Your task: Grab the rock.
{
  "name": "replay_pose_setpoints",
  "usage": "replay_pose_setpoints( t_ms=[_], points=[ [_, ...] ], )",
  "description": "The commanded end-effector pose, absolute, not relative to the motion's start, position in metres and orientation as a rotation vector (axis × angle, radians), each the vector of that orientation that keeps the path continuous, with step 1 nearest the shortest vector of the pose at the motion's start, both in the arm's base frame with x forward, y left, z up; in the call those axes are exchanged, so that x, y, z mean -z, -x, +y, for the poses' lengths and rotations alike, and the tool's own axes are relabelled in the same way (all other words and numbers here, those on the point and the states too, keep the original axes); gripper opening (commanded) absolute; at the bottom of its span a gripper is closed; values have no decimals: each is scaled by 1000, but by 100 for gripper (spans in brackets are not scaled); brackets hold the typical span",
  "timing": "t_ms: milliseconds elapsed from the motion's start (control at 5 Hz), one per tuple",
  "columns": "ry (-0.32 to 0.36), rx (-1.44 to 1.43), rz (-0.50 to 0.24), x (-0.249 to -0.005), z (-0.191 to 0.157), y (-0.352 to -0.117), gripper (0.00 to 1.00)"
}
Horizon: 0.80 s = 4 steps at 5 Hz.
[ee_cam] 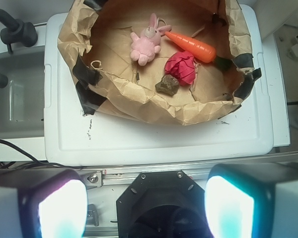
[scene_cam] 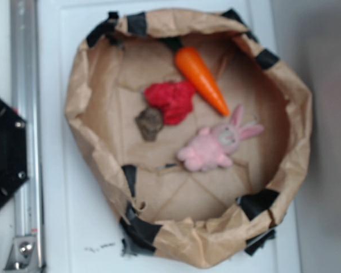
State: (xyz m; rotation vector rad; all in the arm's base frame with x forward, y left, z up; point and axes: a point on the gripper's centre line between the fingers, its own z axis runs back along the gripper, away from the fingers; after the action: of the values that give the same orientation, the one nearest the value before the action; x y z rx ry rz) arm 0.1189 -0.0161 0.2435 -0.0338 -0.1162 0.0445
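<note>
A round paper nest [scene_cam: 82, 102], made of crumpled brown paper and patched with black tape, is seen sitting on a white lid [scene_cam: 62, 227]. The rock [scene_cam: 149, 123] is found on the floor of that nest, a small lumpy brown-grey stone, and it is pressed right against the wrinkly red lump [scene_cam: 171, 100]. In the wrist view the rock [ee_cam: 167, 85] is placed just inside the nest's near wall, with the red lump [ee_cam: 181, 67] touching it on the far side. An orange carrot [scene_cam: 200, 71] is laid slantwise deeper in the nest, its thick end near the rim, its side just beside the red lump. A pink plush bunny [scene_cam: 213, 145] is stretched out on the nest floor, well apart from the rock, with its ears close to the carrot's tip.

The gripper [ee_cam: 145, 206] is held well back from the nest, outside its rim and short of the near edge of the white lid. Its two fingers [ee_cam: 54, 203] are seen at the bottom corners of the wrist view, spread wide apart, lit pale blue-white, and nothing is held between them: the jaws are released. No contact with the rock is made. In the exterior view a metal rail [scene_cam: 25, 136] is seen alongside the lid, away from the nest.
</note>
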Motion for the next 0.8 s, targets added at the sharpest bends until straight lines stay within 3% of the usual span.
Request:
replay_pose_setpoints(
  t_ms=[0,200,400,600],
  points=[
    [34,-45,-116,-243,-16,-119,100],
    [0,-196,-213,-196,0,-156,100],
    [29,-299,-276,-173,10,-195,100],
    [100,-516,-393,-140,29,-239,100]
  ],
)
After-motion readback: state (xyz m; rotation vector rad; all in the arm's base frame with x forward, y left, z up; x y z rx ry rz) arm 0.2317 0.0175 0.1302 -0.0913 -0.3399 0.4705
